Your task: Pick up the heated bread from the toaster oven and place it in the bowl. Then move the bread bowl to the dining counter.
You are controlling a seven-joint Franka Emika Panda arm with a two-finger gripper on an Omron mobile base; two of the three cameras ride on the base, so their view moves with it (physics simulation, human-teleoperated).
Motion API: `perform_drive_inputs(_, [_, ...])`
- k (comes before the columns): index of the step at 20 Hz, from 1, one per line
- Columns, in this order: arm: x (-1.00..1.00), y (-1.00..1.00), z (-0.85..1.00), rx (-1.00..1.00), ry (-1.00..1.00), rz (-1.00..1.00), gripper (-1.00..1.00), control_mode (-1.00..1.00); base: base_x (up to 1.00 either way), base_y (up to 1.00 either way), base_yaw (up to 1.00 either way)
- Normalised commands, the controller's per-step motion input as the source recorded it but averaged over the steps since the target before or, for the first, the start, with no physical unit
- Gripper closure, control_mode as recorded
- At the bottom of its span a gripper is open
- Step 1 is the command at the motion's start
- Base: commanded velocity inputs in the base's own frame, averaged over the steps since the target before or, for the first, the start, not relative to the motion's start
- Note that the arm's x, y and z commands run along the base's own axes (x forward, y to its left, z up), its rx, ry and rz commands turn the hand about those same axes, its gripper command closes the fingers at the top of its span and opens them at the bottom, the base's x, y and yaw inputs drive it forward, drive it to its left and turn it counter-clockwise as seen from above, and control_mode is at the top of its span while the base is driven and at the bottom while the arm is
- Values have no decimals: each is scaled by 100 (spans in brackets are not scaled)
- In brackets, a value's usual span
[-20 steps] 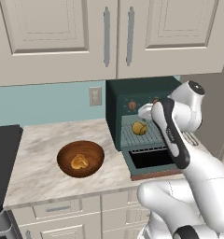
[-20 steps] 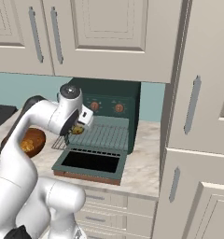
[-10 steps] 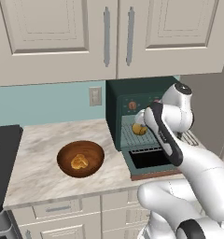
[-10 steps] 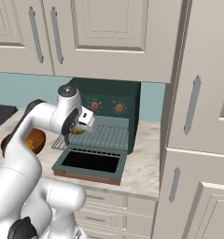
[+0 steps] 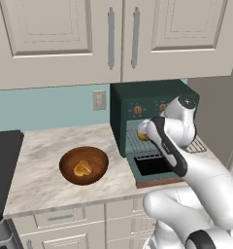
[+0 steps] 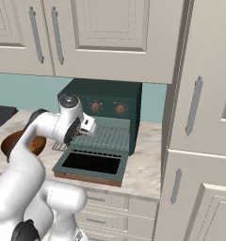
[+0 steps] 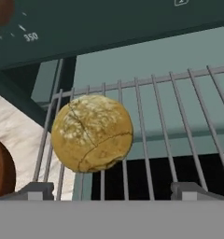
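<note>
The heated bread (image 7: 92, 133), a round yellowish cracked lump, lies on the wire rack (image 7: 179, 107) of the dark green toaster oven (image 5: 152, 99), whose door (image 6: 90, 164) hangs open. My gripper (image 7: 114, 191) is open just in front of the rack. Its two fingertips (image 7: 37, 190) stand wide apart below the bread and touch nothing, with the bread nearer the left one. In the right base view the gripper (image 6: 83, 132) sits at the left front of the rack. The brown wooden bowl (image 5: 70, 158) stands on the counter left of the oven.
A golden-orange knotted bread piece (image 5: 82, 168) lies in the bowl. The marble worktop (image 5: 36, 160) runs left to a black stove (image 5: 1, 160). Upper cabinets (image 5: 65, 39) hang above, and a tall cabinet (image 6: 199, 122) stands right of the oven.
The hand has swung left and closer to the rack's left front, toward the bread. The jaws have stayed open. Bowl and oven have not moved.
</note>
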Motion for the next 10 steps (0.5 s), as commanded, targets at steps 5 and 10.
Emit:
perform_drive_inputs(5, [31, 5, -10, -1, 0, 0, -100, -100, 0, 0, 0])
perform_drive_inputs(10, [31, 16, -17, -2, 0, 0, -100, -100, 0, 0, 0])
